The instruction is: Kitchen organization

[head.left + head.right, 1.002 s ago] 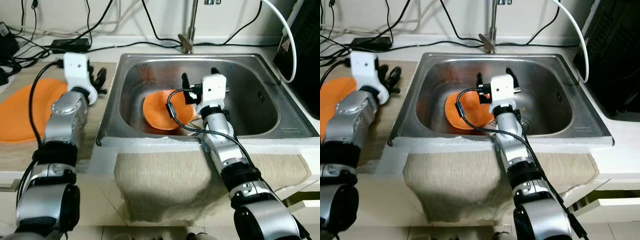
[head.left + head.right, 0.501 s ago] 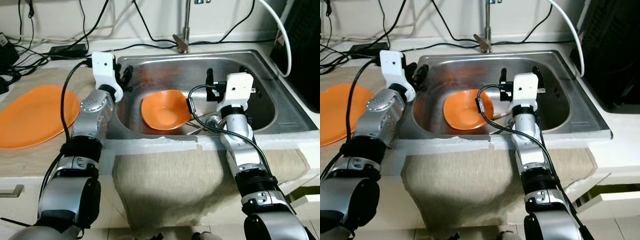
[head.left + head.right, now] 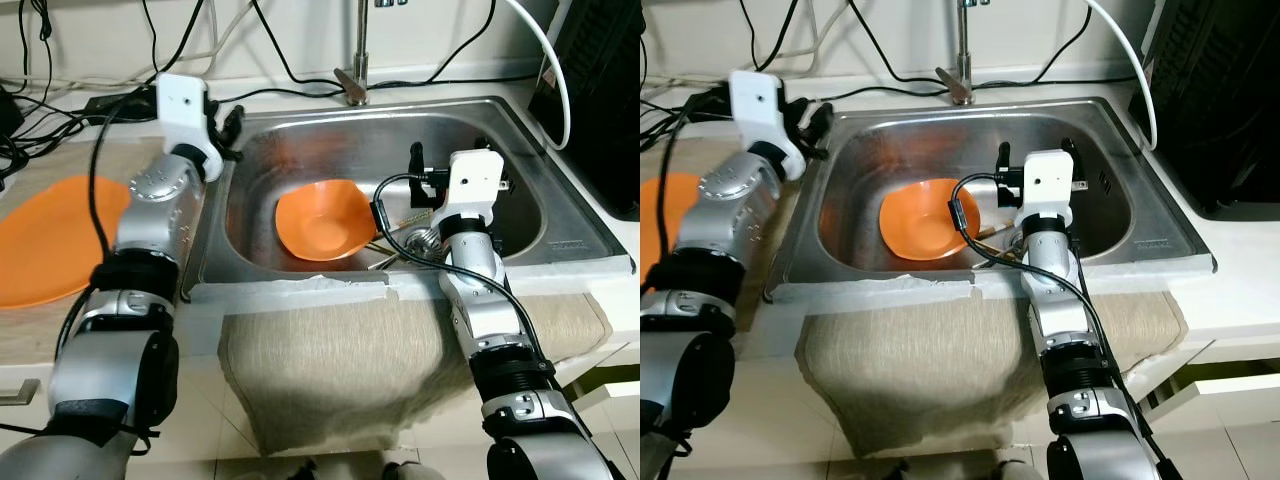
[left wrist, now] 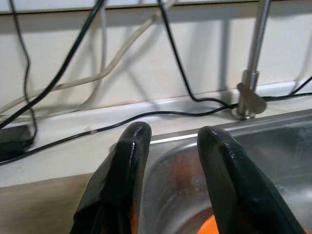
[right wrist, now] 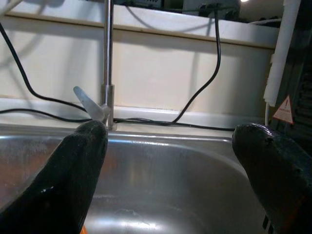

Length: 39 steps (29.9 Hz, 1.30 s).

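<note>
Sink [image 3: 560,215] holds orange bowl [image 3: 322,220]; right claw [image 3: 447,158] spread to the bowl's right.

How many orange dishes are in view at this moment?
2. An orange bowl sits inside the stainless steel sink, and a flat orange plate lies on the wooden counter to the sink's left. Others could be hidden behind the arms.

Orange plate [image 3: 55,240] on counter [image 3: 60,330]

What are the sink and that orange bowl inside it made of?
The rectangular silver sink looks like brushed stainless steel: grey metal with soft glare and an orange reflection on its wall. The round orange bowl looks like matte plastic, evenly coloured with a wavy rim, though that is uncertain.
</note>
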Tool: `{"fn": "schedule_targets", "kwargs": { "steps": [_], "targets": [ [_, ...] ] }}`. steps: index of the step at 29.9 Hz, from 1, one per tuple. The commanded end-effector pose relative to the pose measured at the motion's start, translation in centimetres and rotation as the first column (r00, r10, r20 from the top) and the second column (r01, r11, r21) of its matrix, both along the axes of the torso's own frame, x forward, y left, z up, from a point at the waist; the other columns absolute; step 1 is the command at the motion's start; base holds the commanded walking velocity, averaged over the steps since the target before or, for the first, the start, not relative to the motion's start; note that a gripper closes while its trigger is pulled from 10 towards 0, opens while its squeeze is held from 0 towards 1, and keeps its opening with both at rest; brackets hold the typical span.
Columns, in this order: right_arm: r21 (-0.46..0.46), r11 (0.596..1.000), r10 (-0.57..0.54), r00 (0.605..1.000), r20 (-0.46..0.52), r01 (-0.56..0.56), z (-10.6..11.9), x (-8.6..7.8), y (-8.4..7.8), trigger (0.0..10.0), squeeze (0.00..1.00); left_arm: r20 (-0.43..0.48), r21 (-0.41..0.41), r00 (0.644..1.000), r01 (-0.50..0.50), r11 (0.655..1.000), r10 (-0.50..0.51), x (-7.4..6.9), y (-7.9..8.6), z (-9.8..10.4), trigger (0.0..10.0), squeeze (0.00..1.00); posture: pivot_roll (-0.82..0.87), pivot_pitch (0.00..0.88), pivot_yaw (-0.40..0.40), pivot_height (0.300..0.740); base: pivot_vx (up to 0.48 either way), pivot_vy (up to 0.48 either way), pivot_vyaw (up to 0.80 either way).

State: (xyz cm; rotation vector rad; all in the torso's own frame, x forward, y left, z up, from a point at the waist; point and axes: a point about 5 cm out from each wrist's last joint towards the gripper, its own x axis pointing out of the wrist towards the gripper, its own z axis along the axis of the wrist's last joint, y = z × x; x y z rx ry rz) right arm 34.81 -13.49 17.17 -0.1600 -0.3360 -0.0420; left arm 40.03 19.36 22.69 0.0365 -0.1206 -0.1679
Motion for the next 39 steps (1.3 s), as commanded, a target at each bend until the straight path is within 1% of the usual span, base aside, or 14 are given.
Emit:
{"fn": "schedule_targets", "kwargs": {
  "steps": [1,4,5,8,9,11,12,13,20,25,29,34,36,39],
  "targets": [
    [-0.001,1.0,0.004,1.0,-0.018,-0.004,-0.4,-0.1,0.0,10.0,0.0,-0.011,0.006,1.0,-0.015,1.0,0.015,-0.1,0.7,-0.2,10.0,0.0,-0.08,0.0,0.092,0.74,0.0,0.0,0.0],
    [-0.003,1.0,0.015,1.0,-0.024,-0.015,-0.3,0.0,0.1,10.0,0.0,-0.03,0.042,0.996,-0.082,0.996,0.083,-0.7,3.4,-0.7,10.0,0.0,-0.06,0.0,0.082,0.74,0.0,0.0,0.0],
    [-0.003,1.0,0.015,1.0,-0.024,-0.015,-0.3,0.0,0.1,10.0,0.0,-0.03,0.042,0.996,-0.082,0.996,0.083,-0.7,3.4,-0.7,10.0,0.0,-0.06,0.0,0.082,0.74,0.0,0.0,0.0],
    [-0.005,1.0,0.019,0.999,-0.034,-0.02,-0.3,0.3,-0.1,10.0,0.0,-0.038,0.081,0.988,-0.144,0.986,0.148,-1.3,5.9,-0.9,10.0,0.0,-0.04,0.0,0.068,0.74,0.0,0.0,0.0],
    [-0.005,1.0,0.019,0.999,-0.034,-0.02,-0.3,0.3,-0.1,10.0,0.0,-0.038,0.081,0.988,-0.144,0.986,0.148,-1.3,5.9,-0.9,10.0,0.0,-0.04,0.0,0.068,0.74,0.0,0.0,0.0],
    [-0.006,1.0,0.027,0.999,-0.04,-0.027,-0.3,0.4,0.0,10.0,0.0,-0.039,0.097,0.981,-0.185,0.978,0.19,-1.8,7.5,-0.6,10.0,0.0,-0.02,0.0,0.057,0.74,0.0,0.0,0.0],
    [-0.006,1.0,0.027,0.999,-0.04,-0.027,-0.3,0.4,0.0,10.0,0.0,-0.039,0.097,0.981,-0.185,0.978,0.19,-1.8,7.5,-0.6,10.0,0.0,-0.02,0.0,0.057,0.74,0.0,0.0,0.0],
    [-0.007,0.999,0.032,0.999,-0.043,-0.032,-0.3,0.5,0.1,10.0,0.0,-0.039,0.103,0.976,-0.208,0.973,0.213,-2.0,8.3,-0.5,10.0,0.0,0.0,0.0,0.048,0.74,0.0,0.0,0.0],
    [-0.009,0.998,0.061,0.997,-0.055,-0.062,-0.4,0.8,0.7,10.0,0.0,-0.04,0.152,0.961,-0.264,0.953,0.272,-3.2,10.9,-0.1,10.0,0.0,0.03,0.0,0.027,0.74,0.0,0.0,0.0],
    [-0.008,0.997,0.074,0.995,-0.066,-0.075,-0.6,0.9,0.8,10.0,0.0,-0.09,0.211,0.952,-0.27,0.94,0.293,-3.7,11.9,-0.5,10.0,0.0,0.04,0.0,0.01,0.74,0.0,0.0,0.0],
    [-0.011,0.997,0.079,0.995,-0.068,-0.08,-0.6,1.0,0.8,10.0,0.0,-0.127,0.213,0.943,-0.278,0.937,0.309,-4.2,12.4,-1.3,10.0,0.0,0.04,0.0,0.008,0.74,0.0,0.0,0.0],
    [-0.017,0.997,0.07,0.996,-0.058,-0.071,-0.4,1.1,0.4,10.0,0.0,-0.162,0.2,0.941,-0.262,0.944,0.296,-4.2,12.0,-2.5,10.0,0.0,0.04,0.0,0.014,0.74,0.0,0.0,0.0],
    [-0.019,0.998,0.055,0.997,-0.055,-0.057,-0.4,1.0,0.0,10.0,0.0,-0.214,0.213,0.939,-0.223,0.951,0.268,-4.1,11.0,-3.7,10.0,0.0,0.03,0.0,0.02,0.74,0.0,0.0,0.0],
    [-0.019,0.999,0.046,0.997,-0.055,-0.047,-0.5,0.9,-0.3,10.0,0.0,-0.267,0.237,0.923,-0.216,0.947,0.277,-4.2,11.0,-4.5,10.0,0.0,0.02,0.0,0.023,0.74,0.0,0.0,0.0]
  ]
}}
